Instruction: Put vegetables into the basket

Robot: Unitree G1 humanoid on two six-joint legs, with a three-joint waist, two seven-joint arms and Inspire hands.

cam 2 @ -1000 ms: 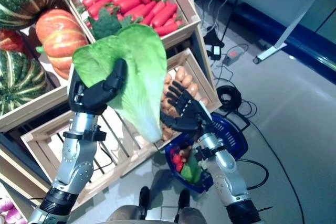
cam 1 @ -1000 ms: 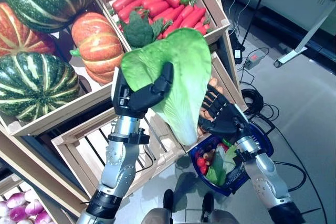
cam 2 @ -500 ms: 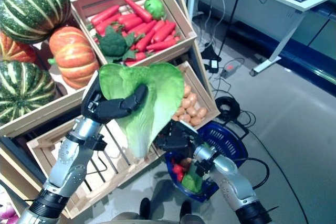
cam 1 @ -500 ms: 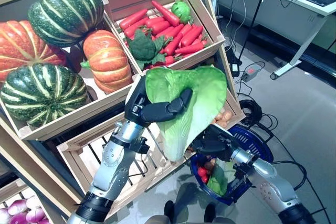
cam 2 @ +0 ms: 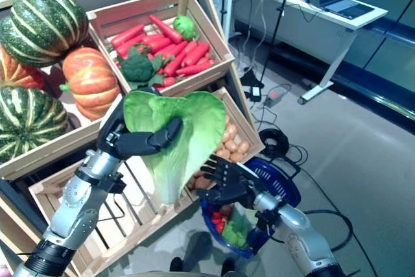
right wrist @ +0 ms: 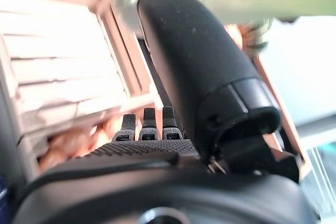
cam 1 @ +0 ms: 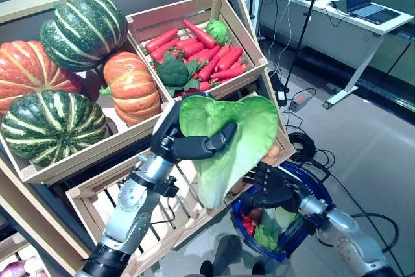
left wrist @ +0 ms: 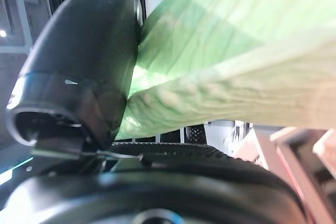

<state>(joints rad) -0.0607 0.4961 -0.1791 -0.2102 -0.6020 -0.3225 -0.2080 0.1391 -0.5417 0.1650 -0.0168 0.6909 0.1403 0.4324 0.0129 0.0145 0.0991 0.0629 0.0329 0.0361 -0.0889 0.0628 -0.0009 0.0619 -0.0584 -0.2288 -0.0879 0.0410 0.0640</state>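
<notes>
Left hand point(cam 1: 176, 139) wraps the cabbage point(cam 1: 235, 135) at centre frame; right hand point(cam 1: 269, 186), fingers spread, waits beneath over the basket point(cam 1: 322, 194). Leaves look soft; grip the firm stalk.

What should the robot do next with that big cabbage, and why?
Probably lower the cabbage rightward over the blue basket: the left robot hand grips it above the crates, while the basket sits lower, beside the open right robot hand.
</notes>
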